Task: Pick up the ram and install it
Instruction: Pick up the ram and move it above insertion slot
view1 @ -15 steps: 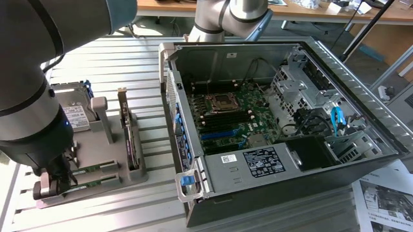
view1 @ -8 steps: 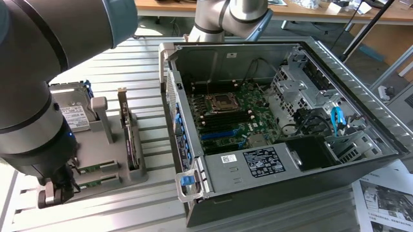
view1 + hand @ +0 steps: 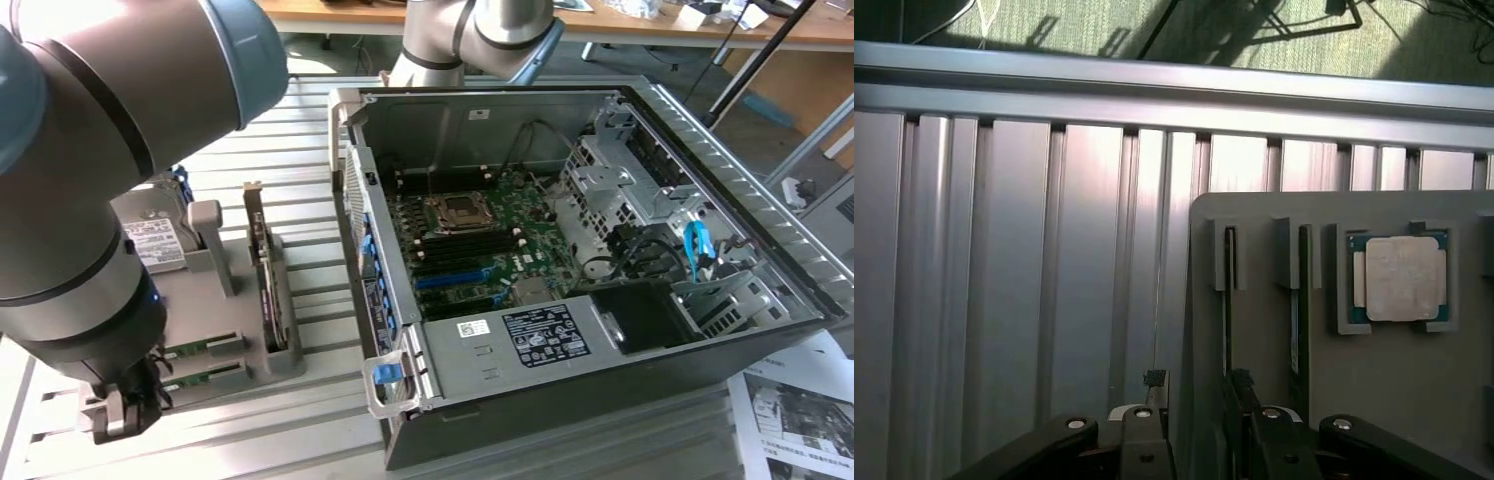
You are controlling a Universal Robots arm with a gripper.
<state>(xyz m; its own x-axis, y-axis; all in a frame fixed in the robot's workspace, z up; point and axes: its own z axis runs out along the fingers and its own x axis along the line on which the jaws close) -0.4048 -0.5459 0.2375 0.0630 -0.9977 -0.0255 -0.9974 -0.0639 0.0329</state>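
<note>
Slatted table (image 3: 1004, 300) meets tray (image 3: 1394, 400) edge between parted fingers (image 3: 1144, 435), near ram (image 3: 1229, 290).

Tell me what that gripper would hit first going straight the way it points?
Likely the edge of the grey holder, just beside the outer ram stick; height above it is hard to judge.

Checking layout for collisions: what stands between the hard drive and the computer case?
The expansion card, standing on edge in its gray holder, in the exterior view.
</note>
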